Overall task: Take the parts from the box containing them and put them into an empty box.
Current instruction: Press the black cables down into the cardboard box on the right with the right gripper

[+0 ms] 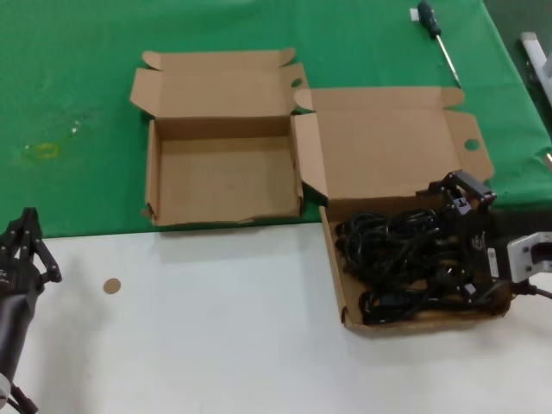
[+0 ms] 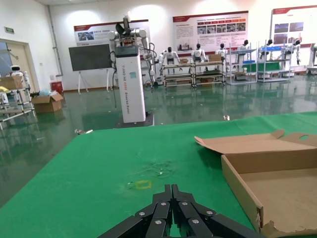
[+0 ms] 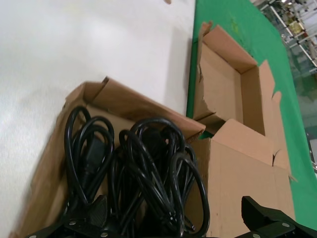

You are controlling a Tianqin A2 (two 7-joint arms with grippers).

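Note:
The black coiled power cords point(image 1: 405, 259) lie piled in the broader-lidded cardboard box point(image 1: 336, 285) at the right, its lid point(image 1: 388, 147) folded back. My right gripper point(image 1: 461, 237) is open and lowered over the right side of the pile. In the right wrist view the cords point(image 3: 143, 173) lie between its spread fingertips point(image 3: 96, 210), one finger down in the pile. The empty box point(image 1: 224, 177) with the ragged front wall stands left of it in the head view, but right of it in the right wrist view point(image 3: 228, 94). My left gripper point(image 1: 26, 246) is shut and parked at the lower left, shown shut in the left wrist view point(image 2: 172, 191).
A dark-handled screwdriver point(image 1: 435, 34) lies on the green mat point(image 1: 69, 103) at the back right. A small brown disc point(image 1: 111, 285) lies on the white table surface point(image 1: 216, 328) at the front left. The empty box corner shows in the left wrist view point(image 2: 257, 198).

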